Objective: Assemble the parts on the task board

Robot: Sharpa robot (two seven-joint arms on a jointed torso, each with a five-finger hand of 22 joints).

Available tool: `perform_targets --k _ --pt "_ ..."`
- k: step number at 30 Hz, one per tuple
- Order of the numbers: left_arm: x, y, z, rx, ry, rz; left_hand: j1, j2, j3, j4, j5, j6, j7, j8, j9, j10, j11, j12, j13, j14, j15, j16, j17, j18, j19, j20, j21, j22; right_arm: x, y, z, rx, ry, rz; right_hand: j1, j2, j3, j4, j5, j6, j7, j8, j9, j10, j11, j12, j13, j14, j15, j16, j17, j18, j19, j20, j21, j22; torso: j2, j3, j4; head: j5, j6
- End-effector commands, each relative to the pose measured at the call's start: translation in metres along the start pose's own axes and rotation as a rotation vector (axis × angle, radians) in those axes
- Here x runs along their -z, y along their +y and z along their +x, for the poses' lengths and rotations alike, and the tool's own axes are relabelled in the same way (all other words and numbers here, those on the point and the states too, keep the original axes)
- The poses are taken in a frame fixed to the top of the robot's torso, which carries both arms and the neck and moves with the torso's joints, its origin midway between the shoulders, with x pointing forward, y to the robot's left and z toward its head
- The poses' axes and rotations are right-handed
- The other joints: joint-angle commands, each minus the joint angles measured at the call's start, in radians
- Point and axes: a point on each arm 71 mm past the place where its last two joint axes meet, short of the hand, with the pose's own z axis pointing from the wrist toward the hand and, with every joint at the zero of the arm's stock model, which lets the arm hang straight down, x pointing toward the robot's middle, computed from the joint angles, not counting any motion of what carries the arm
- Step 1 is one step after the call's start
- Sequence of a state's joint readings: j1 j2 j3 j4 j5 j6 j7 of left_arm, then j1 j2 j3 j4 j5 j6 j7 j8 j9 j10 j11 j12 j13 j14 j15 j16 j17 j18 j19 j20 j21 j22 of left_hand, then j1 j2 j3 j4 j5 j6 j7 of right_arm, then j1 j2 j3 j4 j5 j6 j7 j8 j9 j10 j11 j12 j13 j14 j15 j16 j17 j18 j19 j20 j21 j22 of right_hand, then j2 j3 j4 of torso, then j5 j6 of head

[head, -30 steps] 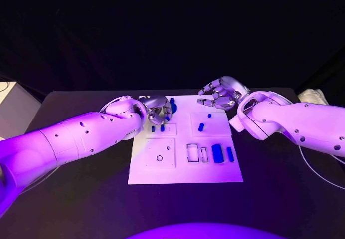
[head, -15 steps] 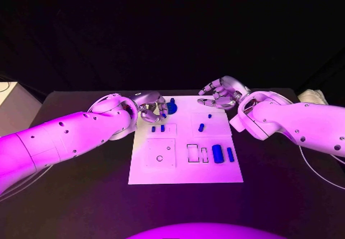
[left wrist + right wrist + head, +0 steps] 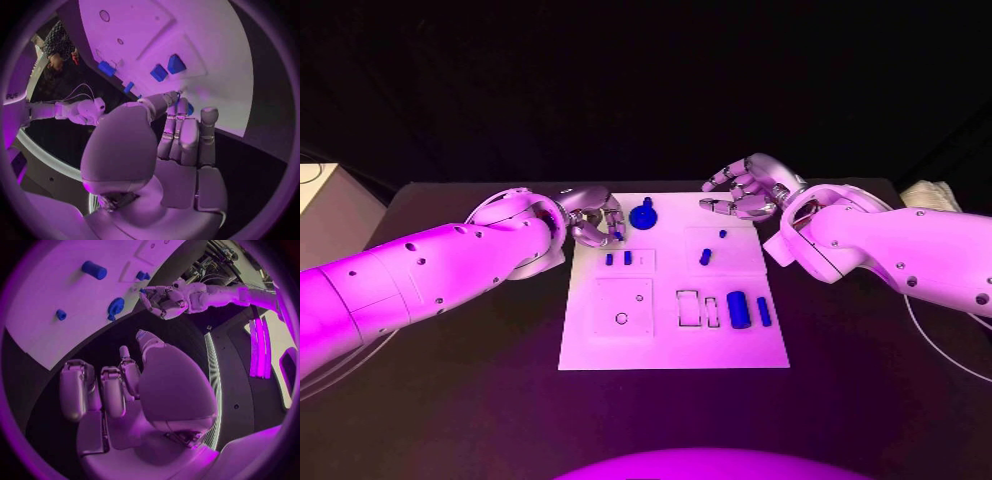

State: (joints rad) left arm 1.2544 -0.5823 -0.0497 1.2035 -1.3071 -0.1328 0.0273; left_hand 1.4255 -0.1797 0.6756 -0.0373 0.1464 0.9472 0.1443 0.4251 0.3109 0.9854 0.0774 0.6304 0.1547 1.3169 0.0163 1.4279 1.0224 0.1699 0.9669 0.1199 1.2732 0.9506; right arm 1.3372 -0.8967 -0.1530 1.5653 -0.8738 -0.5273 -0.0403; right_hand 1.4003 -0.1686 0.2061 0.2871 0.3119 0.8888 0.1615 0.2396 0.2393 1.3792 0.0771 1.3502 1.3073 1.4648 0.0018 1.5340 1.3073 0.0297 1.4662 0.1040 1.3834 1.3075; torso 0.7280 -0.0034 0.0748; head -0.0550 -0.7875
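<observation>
The white task board (image 3: 675,345) lies mid-table. My left hand (image 3: 596,218) hovers at its far left corner and pinches a small blue part (image 3: 616,237) at its fingertips; the same small blue part (image 3: 188,108) shows between thumb and fingers in the left wrist view. A round blue part (image 3: 643,214) sits on the board's far edge beside that hand. My right hand (image 3: 747,190) hangs over the far right corner, fingers loosely bent, holding nothing. Two short blue parts (image 3: 617,258) stand left of centre. Another blue part (image 3: 705,256) lies mid-board.
Near the board's right side lie two long blue parts (image 3: 737,309) next to outlined slots (image 3: 685,307). A square recess with a ring (image 3: 620,318) is on the left half. A pale object (image 3: 927,192) sits at the table's far right.
My left hand has shifted slightly to the left over the board's far left corner, carrying the small blue part and uncovering the round blue part. The right hand has stayed put.
</observation>
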Motion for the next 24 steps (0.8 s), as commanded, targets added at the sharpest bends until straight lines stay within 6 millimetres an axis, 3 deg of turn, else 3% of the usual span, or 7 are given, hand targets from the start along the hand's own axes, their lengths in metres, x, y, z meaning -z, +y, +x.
perform_targets --k 1,14,24 --pt "-0.001 0.001 0.000 -0.001 0.018 -0.013 -0.009 0.001 -0.005 -0.002 0.005 0.008 0.000 -0.003 0.002 0.008 0.001 -0.007 0.002 0.005 -0.001 0.003 0.000 -0.016 0.000 0.003 0.003 0.000 0.000 0.001 0.000 0.002 0.002 -0.011 -0.009 0.004 0.005 0.000 0.005 0.002 0.001 0.004 -0.001 -0.007 0.001 -0.004 0.061 0.086 0.001 -0.003 0.188 0.014 0.019 0.002 -0.003 0.150 0.001 -0.0003 -0.0006 0.000 -0.002" --pt "-0.008 -0.001 0.001 -0.015 0.013 -0.013 -0.008 0.002 -0.005 -0.003 0.005 0.008 0.000 -0.004 0.002 0.008 0.001 -0.008 0.002 0.005 -0.001 0.003 0.001 -0.016 0.002 0.003 0.003 0.001 0.000 0.001 0.001 0.002 0.004 -0.012 -0.009 0.004 0.005 0.000 0.005 0.002 0.001 0.004 -0.001 -0.007 0.001 -0.004 0.061 0.086 0.001 -0.003 0.188 0.014 0.019 0.002 -0.003 0.150 0.001 0.0005 -0.0024 0.001 -0.005" --pt "-0.014 -0.005 0.004 -0.016 0.024 -0.009 -0.008 0.002 -0.005 -0.003 0.005 0.009 0.000 -0.005 0.002 0.009 0.001 -0.009 0.002 0.005 -0.001 0.004 0.001 -0.016 0.002 0.003 0.003 0.002 0.000 0.002 0.001 0.001 0.005 -0.012 -0.009 0.004 0.005 0.000 0.005 0.002 0.001 0.004 -0.001 -0.007 0.001 -0.004 0.061 0.086 0.001 -0.003 0.188 0.014 0.019 0.002 -0.003 0.150 0.000 0.0006 -0.0001 -0.001 -0.006"
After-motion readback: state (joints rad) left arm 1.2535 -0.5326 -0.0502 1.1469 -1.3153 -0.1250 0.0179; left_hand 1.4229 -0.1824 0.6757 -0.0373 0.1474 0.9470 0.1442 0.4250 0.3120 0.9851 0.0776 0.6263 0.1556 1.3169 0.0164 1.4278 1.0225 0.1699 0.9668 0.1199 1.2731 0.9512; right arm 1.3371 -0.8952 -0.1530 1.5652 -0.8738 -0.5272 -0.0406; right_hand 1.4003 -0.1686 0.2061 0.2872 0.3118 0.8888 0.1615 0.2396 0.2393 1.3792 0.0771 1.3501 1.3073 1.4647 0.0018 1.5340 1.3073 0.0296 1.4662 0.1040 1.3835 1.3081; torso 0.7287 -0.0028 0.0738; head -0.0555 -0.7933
